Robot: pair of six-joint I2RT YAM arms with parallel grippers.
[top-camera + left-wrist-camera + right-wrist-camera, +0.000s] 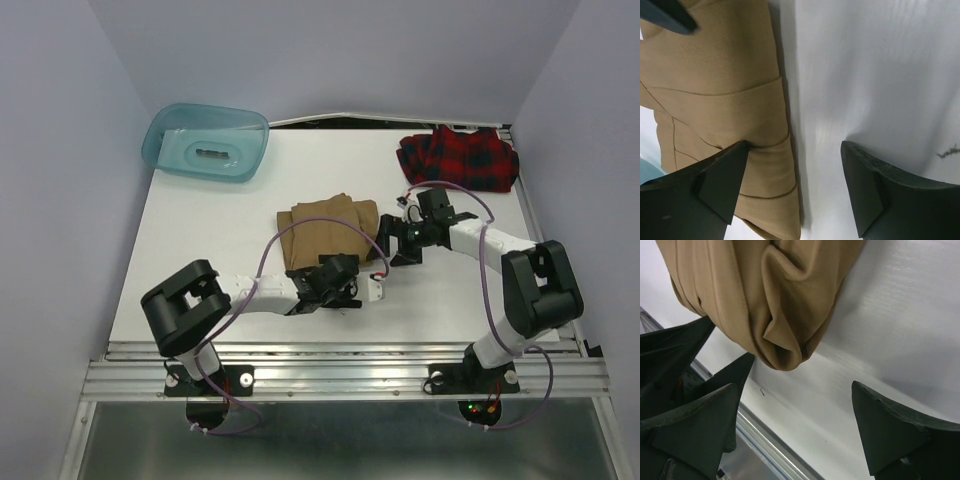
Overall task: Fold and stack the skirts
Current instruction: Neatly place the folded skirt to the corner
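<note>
Spreading left claw [795,170] wide across the folded tan-brown skirt's [715,90] edge on the table [865,75], gripping nothing. Holding right claw [795,405] open and empty beside its bunched corner, red plaid skirt [460,158] lying crumpled far right.

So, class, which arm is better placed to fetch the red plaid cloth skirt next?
Right. The red-and-navy plaid cloth skirt lies at the far right, nearer the open right pincer. The open left pincer sits by the folded tan-brown cloth skirt, farther away.
</note>
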